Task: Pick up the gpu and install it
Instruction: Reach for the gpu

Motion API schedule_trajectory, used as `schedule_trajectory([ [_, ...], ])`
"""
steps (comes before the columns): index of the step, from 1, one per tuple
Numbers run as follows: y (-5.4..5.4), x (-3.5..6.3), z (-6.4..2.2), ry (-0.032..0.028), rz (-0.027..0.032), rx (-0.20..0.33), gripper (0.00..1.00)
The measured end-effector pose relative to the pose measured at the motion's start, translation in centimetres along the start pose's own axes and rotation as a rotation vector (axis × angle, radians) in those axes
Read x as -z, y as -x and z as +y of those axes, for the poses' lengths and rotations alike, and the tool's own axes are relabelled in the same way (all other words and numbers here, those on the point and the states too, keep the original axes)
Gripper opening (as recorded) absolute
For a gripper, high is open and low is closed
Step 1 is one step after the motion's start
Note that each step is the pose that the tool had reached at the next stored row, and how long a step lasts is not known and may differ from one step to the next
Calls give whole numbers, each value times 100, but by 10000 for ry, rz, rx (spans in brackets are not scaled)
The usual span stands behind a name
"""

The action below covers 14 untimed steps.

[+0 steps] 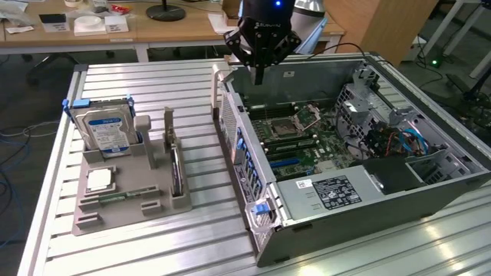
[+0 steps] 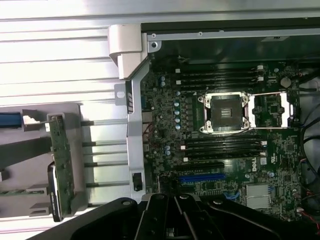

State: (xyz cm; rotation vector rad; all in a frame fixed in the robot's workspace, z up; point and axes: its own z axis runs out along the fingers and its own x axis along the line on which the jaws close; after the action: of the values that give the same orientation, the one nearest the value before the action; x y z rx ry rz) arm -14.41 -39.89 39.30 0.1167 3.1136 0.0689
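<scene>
End effector (image 1: 259, 77) closed, empty, above computer case (image 1: 368, 201); gpu (image 1: 176, 172) in holder (image 1: 126, 192) on slatted table (image 1: 153, 247); desk (image 1: 176, 31) behind.

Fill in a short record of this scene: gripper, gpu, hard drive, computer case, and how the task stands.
gripper: shut, holding nothing, hanging over the left end of the open computer case
gpu: standing on edge in the grey holder, apart from the gripper
hard drive: upright in the same holder, toward the exterior view's left of the gpu
computer case: side open, motherboard exposed
task: gpu not yet picked up
</scene>
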Motion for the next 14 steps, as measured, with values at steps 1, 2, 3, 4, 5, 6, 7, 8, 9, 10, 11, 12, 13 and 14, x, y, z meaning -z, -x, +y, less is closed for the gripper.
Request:
schedule_trajectory([
  [1,-15,0,-1,0,0,0,11],
  [2,-28,0,-2,0,0,1,11],
  [3,-40,0,-3,0,0,1,11],
  [4,-53,0,-4,0,0,1,11],
  [5,-66,0,-5,0,0,1,11],
  [6,-77,0,-6,0,0,2,11],
  [7,-89,-1,-7,0,0,1,11],
  [8,-100,-1,-8,0,0,2,11],
  [9,-111,-1,-9,0,0,1,11],
  [10,-122,-1,-9,0,0,1,11],
  [11,-132,-1,-10,0,0,1,11],
  [12,-143,-1,-11,0,0,0,11],
  [13,-154,-1,-12,0,0,1,11],
  [14,-165,-1,-12,0,0,1,11],
])
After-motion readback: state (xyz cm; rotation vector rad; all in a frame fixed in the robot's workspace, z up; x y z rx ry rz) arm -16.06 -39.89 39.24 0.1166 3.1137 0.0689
